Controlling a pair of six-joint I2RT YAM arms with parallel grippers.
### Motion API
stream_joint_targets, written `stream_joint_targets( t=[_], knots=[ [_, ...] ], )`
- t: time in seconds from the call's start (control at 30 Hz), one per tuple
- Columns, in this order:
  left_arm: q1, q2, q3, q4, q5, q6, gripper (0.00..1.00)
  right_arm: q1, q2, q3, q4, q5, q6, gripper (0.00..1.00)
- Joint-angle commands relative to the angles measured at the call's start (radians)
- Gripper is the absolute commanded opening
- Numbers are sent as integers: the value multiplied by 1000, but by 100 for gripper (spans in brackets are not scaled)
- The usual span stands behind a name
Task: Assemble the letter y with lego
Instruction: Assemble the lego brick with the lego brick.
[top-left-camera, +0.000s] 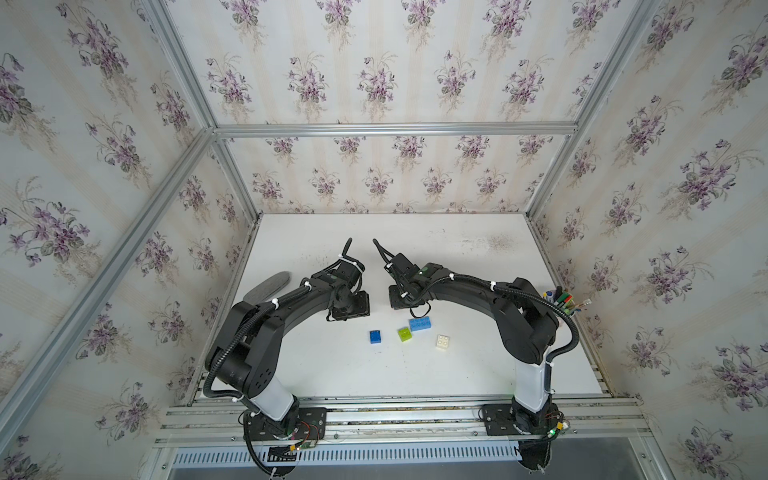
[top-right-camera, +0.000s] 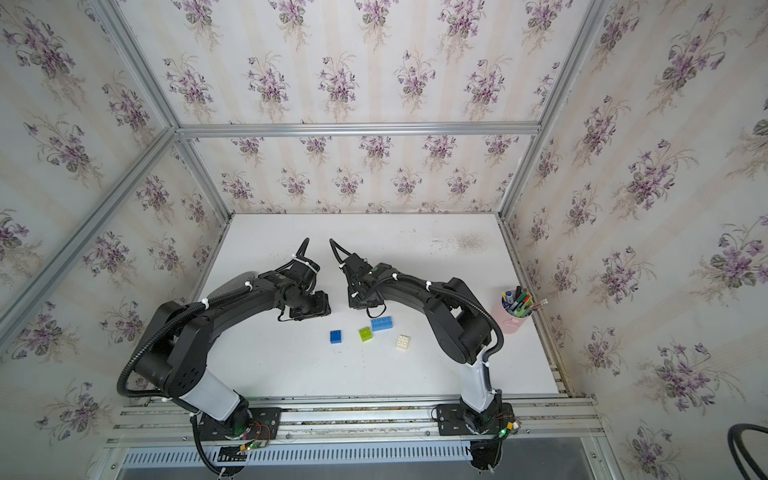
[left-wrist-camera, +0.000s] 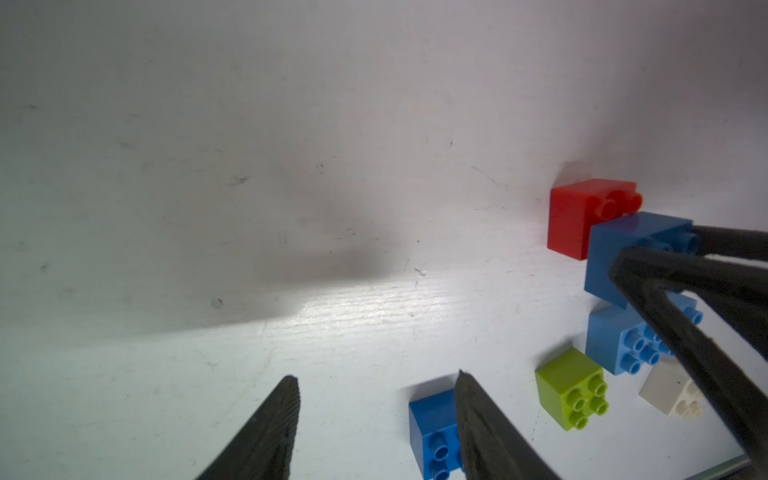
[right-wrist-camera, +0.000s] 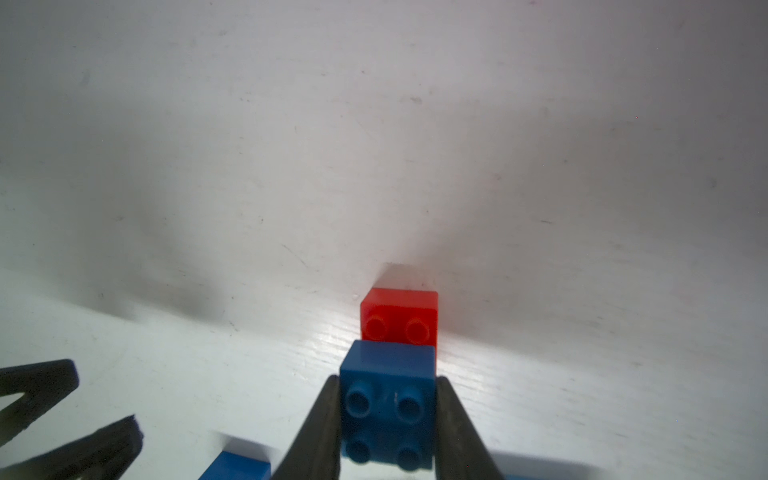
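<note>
My right gripper (right-wrist-camera: 387, 379) is shut on a dark blue brick (right-wrist-camera: 388, 399), one finger on each side of it, studs facing the camera. A red brick (right-wrist-camera: 399, 316) sits on the white table just beyond it; I cannot tell whether the two touch. In the left wrist view the same red brick (left-wrist-camera: 569, 220) and held blue brick (left-wrist-camera: 615, 253) show close together. My left gripper (left-wrist-camera: 377, 378) is open over bare table. Another dark blue brick (top-left-camera: 375, 336), a lime green one (top-left-camera: 403, 333), a longer light blue one (top-left-camera: 419, 324) and a cream-white one (top-left-camera: 443, 342) lie loose nearer the front.
A pink cup of pens and markers (top-right-camera: 515, 309) stands at the table's right edge. A grey oval object (top-left-camera: 268, 284) lies by the left wall. Papered walls close in three sides, and both arm bases sit on the front rail (top-left-camera: 395, 411).
</note>
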Motion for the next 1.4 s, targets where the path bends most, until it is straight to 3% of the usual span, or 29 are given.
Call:
stream_joint_targets(
  t=[0.0, 0.93, 1.37],
  knots=[
    [2, -12, -4, 5, 4, 2, 62, -3, 9, -22, -133, 25, -6, 21],
    [4, -8, -3, 20, 16, -3, 62, -5, -14, -23, -164, -24, 10, 21],
    [7, -3, -1, 23, 22, 0, 62, -20, 99, 38, -188, -30, -48, 20]
  ],
)
